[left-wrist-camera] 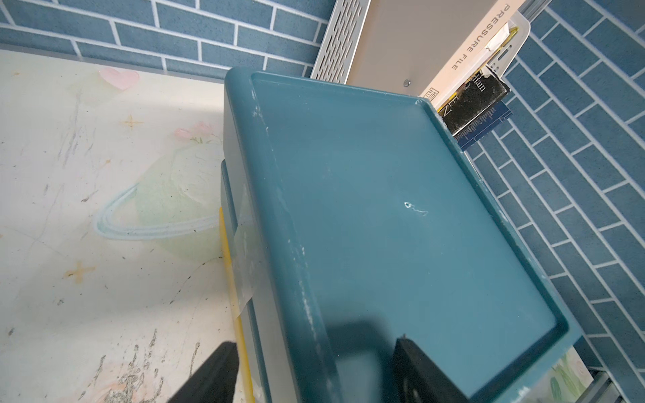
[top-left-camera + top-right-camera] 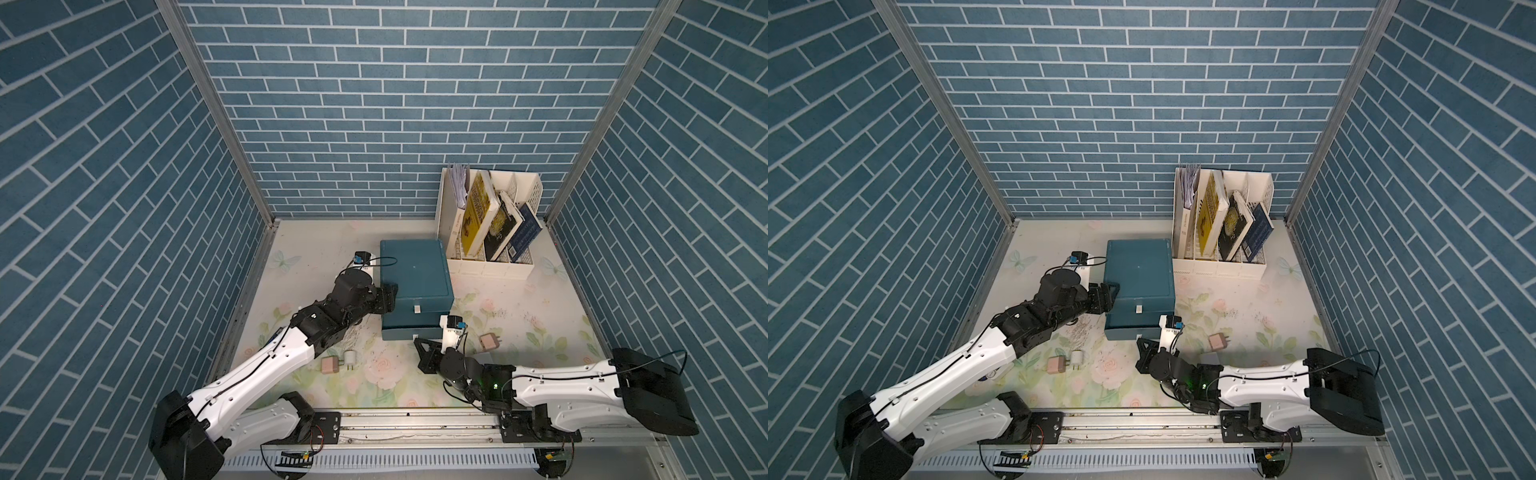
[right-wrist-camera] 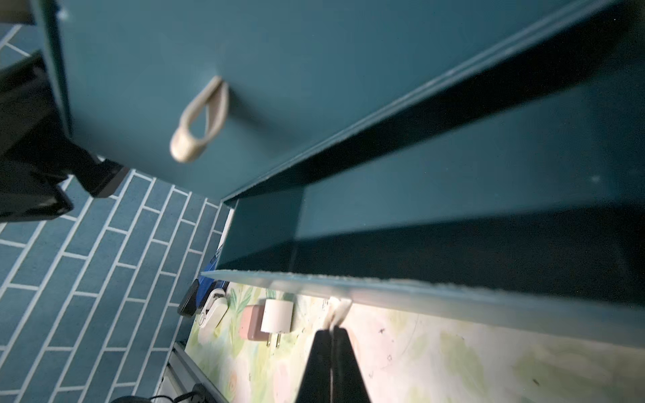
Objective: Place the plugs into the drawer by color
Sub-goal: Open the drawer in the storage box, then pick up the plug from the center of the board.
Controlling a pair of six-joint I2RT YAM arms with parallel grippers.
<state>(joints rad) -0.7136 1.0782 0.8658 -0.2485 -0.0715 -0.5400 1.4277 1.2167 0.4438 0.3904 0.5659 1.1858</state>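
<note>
Teal plastic drawer chest (image 2: 415, 274) is standing at frame centre in both top views, its bottom drawer (image 2: 409, 332) sitting partly out toward the lower edge. Left gripper (image 2: 392, 298) is straddling the chest's left front corner, jaws apart. Right gripper (image 3: 334, 331), on the nearer arm, is pinching the tab pull (image 3: 336, 308) straight ahead of it, in line with the slide axis. Pink plug (image 2: 330, 365) and white plug (image 2: 350, 358) are lying at lower left.

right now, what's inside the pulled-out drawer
Nothing shows in the open part of the drawer, only bare teal walls. Its floor lies in dark shadow and its back runs under the chest, so those parts can't be seen.
</note>
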